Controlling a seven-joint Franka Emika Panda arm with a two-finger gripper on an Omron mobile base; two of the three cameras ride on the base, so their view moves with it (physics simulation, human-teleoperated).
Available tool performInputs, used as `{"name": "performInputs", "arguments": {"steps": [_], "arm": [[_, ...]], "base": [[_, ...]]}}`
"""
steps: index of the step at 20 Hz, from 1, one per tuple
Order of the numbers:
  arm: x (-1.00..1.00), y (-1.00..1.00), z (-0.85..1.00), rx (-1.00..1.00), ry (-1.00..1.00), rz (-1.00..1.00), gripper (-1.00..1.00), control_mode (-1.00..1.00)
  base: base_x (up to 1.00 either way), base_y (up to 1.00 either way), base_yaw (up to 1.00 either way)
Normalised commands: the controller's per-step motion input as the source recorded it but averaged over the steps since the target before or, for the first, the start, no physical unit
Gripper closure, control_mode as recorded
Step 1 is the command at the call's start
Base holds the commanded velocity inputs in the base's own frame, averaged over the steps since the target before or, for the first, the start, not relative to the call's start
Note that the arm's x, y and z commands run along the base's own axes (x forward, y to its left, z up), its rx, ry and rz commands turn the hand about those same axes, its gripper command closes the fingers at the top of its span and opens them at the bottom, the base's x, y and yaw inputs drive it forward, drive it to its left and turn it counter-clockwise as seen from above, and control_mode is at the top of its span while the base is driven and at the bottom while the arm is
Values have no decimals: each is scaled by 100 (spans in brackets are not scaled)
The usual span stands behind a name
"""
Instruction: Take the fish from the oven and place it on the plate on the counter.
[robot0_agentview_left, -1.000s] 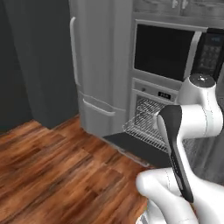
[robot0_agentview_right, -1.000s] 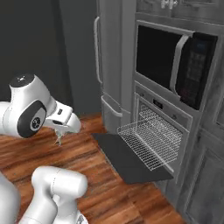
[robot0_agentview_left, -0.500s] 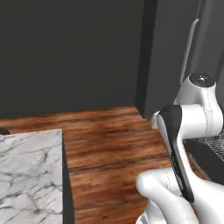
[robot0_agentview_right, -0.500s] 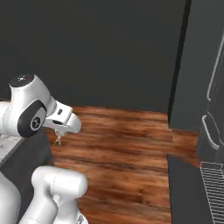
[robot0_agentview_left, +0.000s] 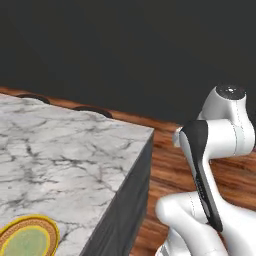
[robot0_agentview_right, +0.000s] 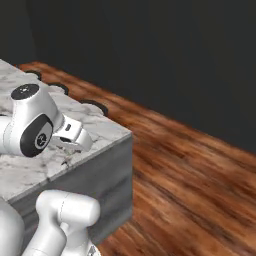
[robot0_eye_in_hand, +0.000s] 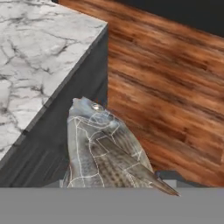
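You get flat, even rendered light with no clear source. The worktop (robot0_agentview_left: 65, 150) reads bright and pale, while its side wall and the wall behind stay very dark, almost without detail. The wooden floor (robot0_agentview_right: 190, 170) carries a soft sheen but no hard glare. Shadows are faint: no clear one lies on the marble under the arm in the right base view. All three pictures look soft and low in resolution, with blurry edges on the marble veins and floor planks. In the hand view the fish (robot0_eye_in_hand: 103, 153) sits close and its scale lines look blocky. You see no bending at the edges.
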Motion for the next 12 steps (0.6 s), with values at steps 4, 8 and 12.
{"name": "performInputs", "arguments": {"steps": [4, 8, 12], "arm": [[0, 0, 0, 0, 0, 0, 100, 100], [0, 0, 0, 0, 0, 0, 100, 100], [0, 0, 0, 0, 0, 0, 100, 100]], "base": [[1, -34, 78], [0, -8, 71], [0, 17, 61]]}}
